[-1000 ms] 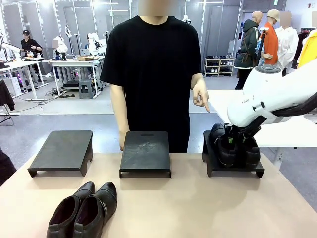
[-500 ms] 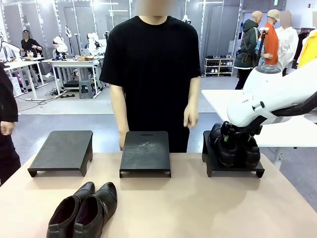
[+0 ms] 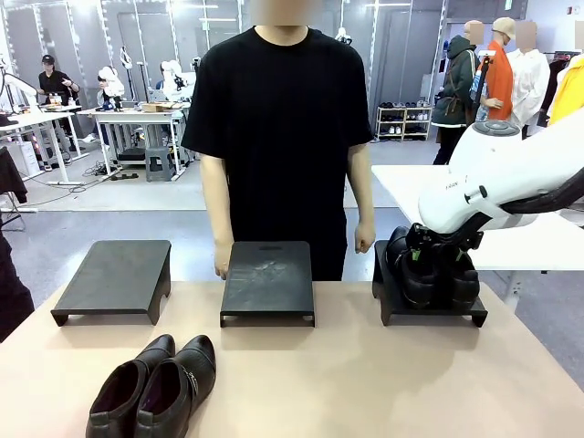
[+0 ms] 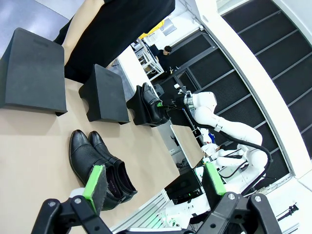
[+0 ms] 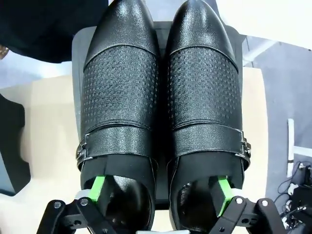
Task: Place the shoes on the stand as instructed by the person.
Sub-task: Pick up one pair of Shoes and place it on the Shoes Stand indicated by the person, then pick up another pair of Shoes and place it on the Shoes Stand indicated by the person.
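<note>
1. Your right end effector is spread inside the buckled pair, which rests freely on the stand, frame right.
2. Your left end effector is spread and empty; the second pair awaits, lower left on the bench.

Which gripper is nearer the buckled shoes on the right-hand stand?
Right. The right gripper has its fingers down inside the buckled shoes; the left gripper hangs far off, near the other pair.

One pair of shoes sits on the stand right of the middle stand, with the right gripper seemingly among them.
</note>
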Tool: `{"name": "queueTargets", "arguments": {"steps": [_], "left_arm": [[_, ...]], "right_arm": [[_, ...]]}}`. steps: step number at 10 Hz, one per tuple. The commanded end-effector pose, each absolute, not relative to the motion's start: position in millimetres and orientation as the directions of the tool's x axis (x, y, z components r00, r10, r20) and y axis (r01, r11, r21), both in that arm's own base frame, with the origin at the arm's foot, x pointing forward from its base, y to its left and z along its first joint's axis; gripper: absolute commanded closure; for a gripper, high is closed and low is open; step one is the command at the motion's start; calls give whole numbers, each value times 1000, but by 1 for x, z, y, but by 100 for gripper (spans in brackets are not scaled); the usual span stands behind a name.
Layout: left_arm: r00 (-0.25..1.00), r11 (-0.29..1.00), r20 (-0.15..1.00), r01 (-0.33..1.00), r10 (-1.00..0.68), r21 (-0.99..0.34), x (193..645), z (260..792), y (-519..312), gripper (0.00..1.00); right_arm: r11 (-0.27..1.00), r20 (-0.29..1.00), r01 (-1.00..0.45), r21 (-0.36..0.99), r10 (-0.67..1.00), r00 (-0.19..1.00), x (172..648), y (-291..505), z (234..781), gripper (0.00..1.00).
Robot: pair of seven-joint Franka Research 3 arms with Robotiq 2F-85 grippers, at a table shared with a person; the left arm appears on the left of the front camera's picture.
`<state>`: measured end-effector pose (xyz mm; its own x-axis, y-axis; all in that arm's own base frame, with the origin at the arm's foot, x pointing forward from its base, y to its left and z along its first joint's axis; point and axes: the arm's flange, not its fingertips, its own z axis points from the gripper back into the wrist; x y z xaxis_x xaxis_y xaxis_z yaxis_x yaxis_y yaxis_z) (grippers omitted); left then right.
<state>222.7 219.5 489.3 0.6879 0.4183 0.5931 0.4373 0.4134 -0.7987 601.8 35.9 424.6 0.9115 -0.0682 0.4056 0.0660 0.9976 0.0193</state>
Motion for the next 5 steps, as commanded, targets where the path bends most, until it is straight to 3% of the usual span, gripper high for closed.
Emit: {"name": "queueTargets", "arguments": {"steps": [1, 5], "left_arm": [[673, 411, 615, 466, 409, -783, 224, 490, 221, 0], [673, 411, 615, 466, 409, -783, 224, 490, 221, 0]], "right_arm": [[998, 407, 64, 15, -64, 911, 602, 36, 424, 0], [998, 407, 64, 15, -64, 911, 602, 36, 424, 0]]}}
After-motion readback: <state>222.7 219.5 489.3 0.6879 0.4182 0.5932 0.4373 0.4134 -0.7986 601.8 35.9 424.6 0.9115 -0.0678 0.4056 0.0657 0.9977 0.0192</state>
